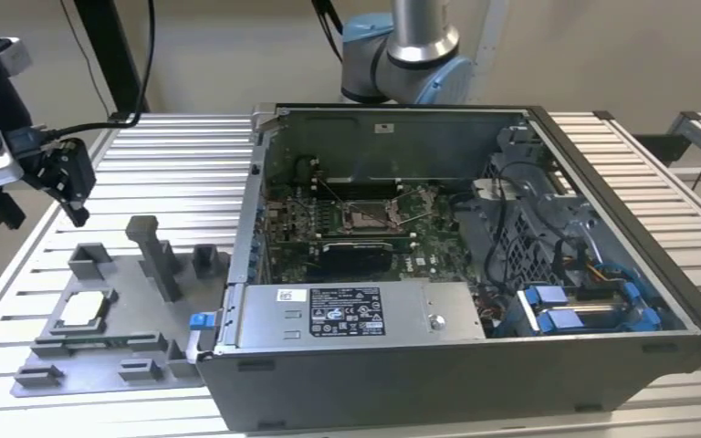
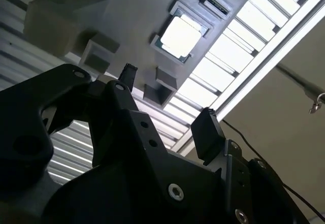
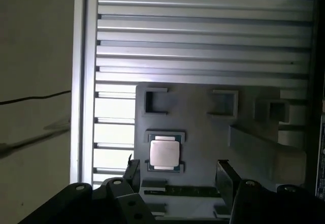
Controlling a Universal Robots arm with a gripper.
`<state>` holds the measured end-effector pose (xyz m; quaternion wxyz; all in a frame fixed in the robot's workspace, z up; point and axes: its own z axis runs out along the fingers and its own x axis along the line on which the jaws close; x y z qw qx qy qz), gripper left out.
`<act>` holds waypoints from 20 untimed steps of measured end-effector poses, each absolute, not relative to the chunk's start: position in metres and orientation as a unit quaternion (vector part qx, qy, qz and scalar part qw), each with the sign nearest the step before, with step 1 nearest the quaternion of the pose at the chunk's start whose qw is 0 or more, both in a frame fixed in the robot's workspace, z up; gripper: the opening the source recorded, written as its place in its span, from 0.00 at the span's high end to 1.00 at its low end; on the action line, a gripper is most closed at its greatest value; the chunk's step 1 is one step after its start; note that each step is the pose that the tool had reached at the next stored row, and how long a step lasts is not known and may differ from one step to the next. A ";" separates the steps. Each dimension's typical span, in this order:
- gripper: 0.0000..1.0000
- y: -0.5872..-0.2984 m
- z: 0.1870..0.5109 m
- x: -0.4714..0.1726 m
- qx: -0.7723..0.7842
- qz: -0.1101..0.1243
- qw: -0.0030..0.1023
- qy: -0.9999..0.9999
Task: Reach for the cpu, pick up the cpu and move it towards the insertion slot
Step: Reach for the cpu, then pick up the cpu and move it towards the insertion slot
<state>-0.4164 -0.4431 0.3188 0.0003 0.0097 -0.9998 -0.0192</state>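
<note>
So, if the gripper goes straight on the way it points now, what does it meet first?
Probably the cpu in the grey tray: it lies ahead between the fingers of the open gripper, slightly off-centre; depth is unclear.

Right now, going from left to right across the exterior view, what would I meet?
gripper, open → chip lying in the grey tray → tall grey post → socket inside the computer case → blue clips
</note>
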 end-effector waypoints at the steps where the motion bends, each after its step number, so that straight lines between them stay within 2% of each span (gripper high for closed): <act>1: 0.00 -0.444 0.317 -0.417 0.010 -0.019 0.000 -1.000; 20: 0.00 -0.451 0.288 -0.419 0.010 -0.019 0.001 -1.000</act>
